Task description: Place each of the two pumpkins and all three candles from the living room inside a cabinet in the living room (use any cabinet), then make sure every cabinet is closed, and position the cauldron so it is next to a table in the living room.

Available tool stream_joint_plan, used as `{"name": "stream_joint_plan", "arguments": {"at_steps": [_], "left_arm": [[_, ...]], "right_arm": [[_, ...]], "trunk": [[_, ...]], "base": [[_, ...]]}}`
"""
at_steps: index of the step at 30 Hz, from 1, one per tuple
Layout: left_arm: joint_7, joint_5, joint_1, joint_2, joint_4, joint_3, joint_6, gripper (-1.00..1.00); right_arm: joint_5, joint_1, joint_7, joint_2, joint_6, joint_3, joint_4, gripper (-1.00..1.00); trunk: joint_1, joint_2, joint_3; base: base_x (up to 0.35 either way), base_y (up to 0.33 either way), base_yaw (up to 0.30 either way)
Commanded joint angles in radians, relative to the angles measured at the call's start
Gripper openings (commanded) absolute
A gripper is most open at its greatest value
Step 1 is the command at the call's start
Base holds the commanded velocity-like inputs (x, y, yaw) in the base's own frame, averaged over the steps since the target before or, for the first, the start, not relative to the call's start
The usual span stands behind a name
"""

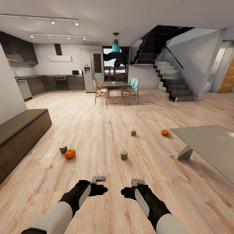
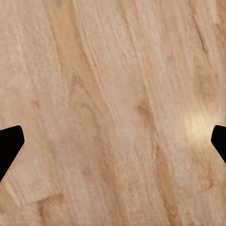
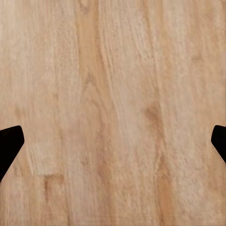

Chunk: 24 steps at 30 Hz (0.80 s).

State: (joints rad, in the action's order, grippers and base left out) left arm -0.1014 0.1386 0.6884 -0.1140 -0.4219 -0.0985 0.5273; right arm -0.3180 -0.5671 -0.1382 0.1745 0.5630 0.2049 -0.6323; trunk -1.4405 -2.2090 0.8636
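Two orange pumpkins lie on the wooden floor, one at the left (image 1: 70, 153) and one further right (image 1: 164, 132) near the grey table (image 1: 211, 143). Three stubby candles stand around them: one (image 1: 63, 149) beside the left pumpkin, one (image 1: 124, 155) in the middle, one (image 1: 133, 132) further back. The low dark cabinet (image 1: 22, 130) runs along the left wall, its fronts shut. My left gripper (image 1: 98, 188) (image 2: 113, 146) and right gripper (image 1: 129, 191) (image 3: 113, 146) hover open over bare floor, well short of the candles. The cauldron is out of view.
A dining table with chairs (image 1: 115, 85) stands at the back, with a kitchen (image 1: 48, 83) behind it to the left and a dark staircase (image 1: 172, 81) to the right. A white wall (image 1: 9, 97) rises above the cabinet. Wide floor lies between me and the objects.
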Motion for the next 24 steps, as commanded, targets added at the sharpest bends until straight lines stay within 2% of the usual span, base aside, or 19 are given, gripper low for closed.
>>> {"name": "stream_joint_plan", "arguments": {"at_steps": [1,12,24], "left_arm": [[0.003,0.010,0.000,0.001,-0.002,-0.006,0.005,1.00],[0.003,0.010,0.000,0.001,-0.001,-0.006,0.005,1.00],[0.003,0.010,0.000,0.000,0.000,-0.006,0.005,1.00]], "right_arm": [[-0.010,0.000,-0.009,0.000,0.003,0.002,-0.001,1.00],[-0.010,0.000,-0.009,0.000,0.002,0.002,-0.001,1.00],[-0.010,0.000,-0.011,0.000,-0.003,0.007,-0.002,1.00]], "trunk": [[0.000,0.000,0.003],[0.000,0.000,0.020],[0.000,0.000,0.022]], "base": [[0.284,0.000,0.000],[0.202,0.079,0.000],[0.138,0.084,0.001]]}}
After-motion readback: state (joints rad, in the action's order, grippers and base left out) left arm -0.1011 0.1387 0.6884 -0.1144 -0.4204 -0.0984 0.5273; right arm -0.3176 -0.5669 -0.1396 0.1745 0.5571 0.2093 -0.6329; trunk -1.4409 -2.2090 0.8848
